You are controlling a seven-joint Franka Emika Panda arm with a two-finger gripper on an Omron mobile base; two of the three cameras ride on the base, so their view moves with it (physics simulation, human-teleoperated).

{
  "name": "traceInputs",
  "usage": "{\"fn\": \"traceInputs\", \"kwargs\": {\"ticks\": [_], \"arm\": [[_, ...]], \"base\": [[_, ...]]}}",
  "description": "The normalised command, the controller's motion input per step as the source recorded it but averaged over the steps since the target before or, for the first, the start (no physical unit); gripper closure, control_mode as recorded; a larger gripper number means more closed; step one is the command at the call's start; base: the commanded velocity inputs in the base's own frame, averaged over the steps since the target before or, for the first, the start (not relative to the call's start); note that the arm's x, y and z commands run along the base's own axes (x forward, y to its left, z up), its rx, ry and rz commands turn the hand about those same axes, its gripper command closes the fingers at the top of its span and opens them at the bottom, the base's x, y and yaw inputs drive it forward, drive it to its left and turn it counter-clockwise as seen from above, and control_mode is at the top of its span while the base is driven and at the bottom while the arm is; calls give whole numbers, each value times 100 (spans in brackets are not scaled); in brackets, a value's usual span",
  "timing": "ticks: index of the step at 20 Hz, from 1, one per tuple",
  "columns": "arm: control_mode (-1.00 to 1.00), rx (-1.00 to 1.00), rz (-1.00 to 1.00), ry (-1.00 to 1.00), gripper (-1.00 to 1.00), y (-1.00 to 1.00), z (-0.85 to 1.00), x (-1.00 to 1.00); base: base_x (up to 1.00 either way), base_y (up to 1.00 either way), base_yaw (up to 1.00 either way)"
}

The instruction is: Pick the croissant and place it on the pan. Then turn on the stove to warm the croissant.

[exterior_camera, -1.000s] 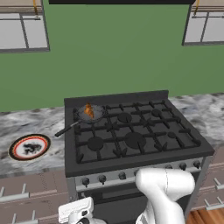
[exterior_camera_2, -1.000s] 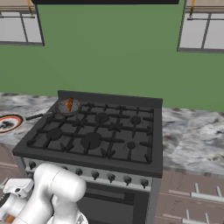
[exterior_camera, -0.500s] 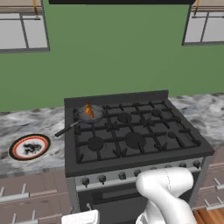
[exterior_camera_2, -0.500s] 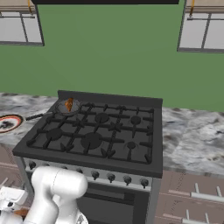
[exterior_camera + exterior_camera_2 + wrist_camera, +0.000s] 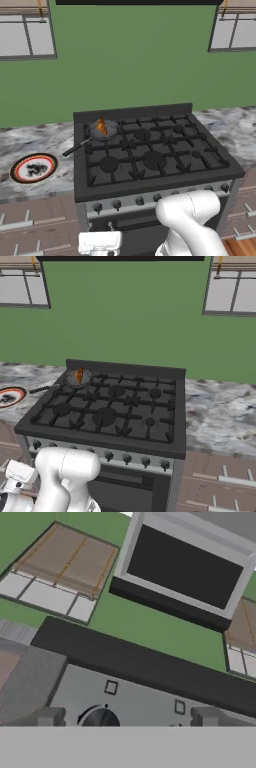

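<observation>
Croissant [image 5: 101,127] sitting in the pan [image 5: 103,131] already, on the back-left burner of the stove [image 5: 150,155]. Same thing from the right base view: croissant [image 5: 78,375] inside the pan [image 5: 78,378], far left corner of the stove [image 5: 110,408]. Pan handle poking out to the left, past the stove edge and over the marble counter [image 5: 35,145]. Red-rimmed plate [image 5: 33,168] with a dark pattern further left on that counter, well apart from the pan; also visible at the edge of the right base view [image 5: 10,396].

Arm bent way down in front of the oven, white elbow in the foreground of both base views. Gripper [image 5: 125,718] low and close to the silver front strip, looking up along it at a dark knob [image 5: 100,718] just between the two fingertips [image 5: 49,716]. Fingers spread wide apart, one either side of the knob, not clearly touching it. Can't tell from this angle which burner that knob belongs to.

Row of knobs along the front strip [image 5: 116,204] in the left base view, all looking alike. Green wall behind, windows [image 5: 26,35] up in both corners, dark range hood [image 5: 185,567] overhead in the hand view.
</observation>
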Motion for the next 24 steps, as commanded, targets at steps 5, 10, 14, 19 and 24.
{"fn": "traceInputs", "kwargs": {"ticks": [5, 10, 14, 19, 24], "arm": [[-100, 9, 0, -13, -100, -36, 1, 48], [-100, 8, 0, -12, -100, -12, 0, 48], [-100, 6, 0, -12, -100, 0, 2, 68], [-100, 1, 0, -11, -100, 0, 0, 63], [-100, 1, 2, -12, -100, -12, 0, 78]], "base": [[0, 0, 0], [0, 0, 0], [0, 0, 0], [0, 0, 0], [0, 0, 0]]}}
